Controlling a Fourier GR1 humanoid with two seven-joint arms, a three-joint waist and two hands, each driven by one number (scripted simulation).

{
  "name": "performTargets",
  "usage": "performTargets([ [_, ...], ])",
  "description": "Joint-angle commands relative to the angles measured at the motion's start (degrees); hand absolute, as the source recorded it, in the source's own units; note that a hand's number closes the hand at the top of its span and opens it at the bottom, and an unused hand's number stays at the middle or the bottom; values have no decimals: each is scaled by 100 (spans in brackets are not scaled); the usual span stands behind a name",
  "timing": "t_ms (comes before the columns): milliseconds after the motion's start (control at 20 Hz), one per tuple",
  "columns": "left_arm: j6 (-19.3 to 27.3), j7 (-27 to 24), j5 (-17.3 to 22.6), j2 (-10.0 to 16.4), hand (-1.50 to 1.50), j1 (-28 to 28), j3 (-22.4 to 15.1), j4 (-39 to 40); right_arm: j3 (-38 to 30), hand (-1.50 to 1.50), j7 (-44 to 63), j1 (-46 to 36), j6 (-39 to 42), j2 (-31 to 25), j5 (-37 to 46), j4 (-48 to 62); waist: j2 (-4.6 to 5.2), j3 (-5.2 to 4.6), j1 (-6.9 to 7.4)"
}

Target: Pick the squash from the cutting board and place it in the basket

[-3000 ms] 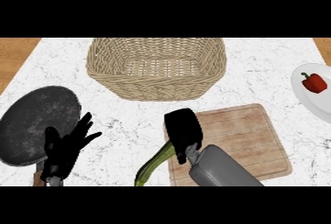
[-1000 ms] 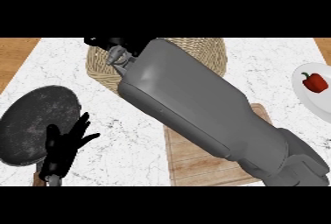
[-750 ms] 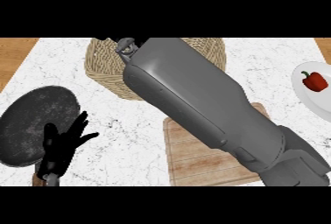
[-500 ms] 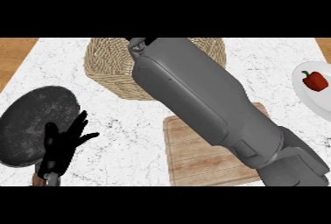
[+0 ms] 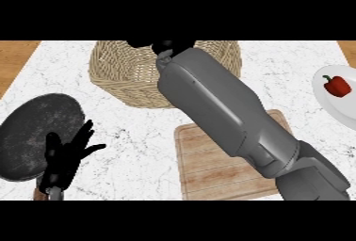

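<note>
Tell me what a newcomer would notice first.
The grey right forearm dominates, stretched diagonally from the lower right over the cutting board to the wicker basket at top centre, its robot hand above it. A red pepper stands out on the white plate at the right edge.

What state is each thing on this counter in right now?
basket: upright, the right forearm stretched across it.
right hand: above the basket's far side; what it holds is hidden.
squash: not visible.
cutting board: flat, its visible part bare.
left hand: open, resting at lower left.
dark pan: flat on the counter.
plate: holds a red pepper.
</note>
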Motion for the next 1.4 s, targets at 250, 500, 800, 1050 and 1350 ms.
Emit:
performTargets([
  [250, 24, -71, -135, -231, 0, 387, -180, 212, 504, 150, 447, -41, 241, 25, 237, 1096, -14, -46, -174],
  [500, 96, 243, -82, -132, 0, 178, 66, 118, 504, -150, 64, 57, 149, 25, 361, 1101, -37, -41, -308],
  [800, 124, 50, -162, -277, 0, 324, 51, 283, 473, -150, 222, 251, -474, 24, 611, 683, -61, -40, -397],
  [1050, 18, 118, -118, -37, 0, 700, 204, -44, -46, -150, 463, 207, -705, -128, 668, 436, -87, -37, -428],
  [1350, 79, 96, -51, -207, 0, 973, 223, -119, 31, -150, 920, 1070, -282, -881, 1086, -734, -166, -33, -645],
])
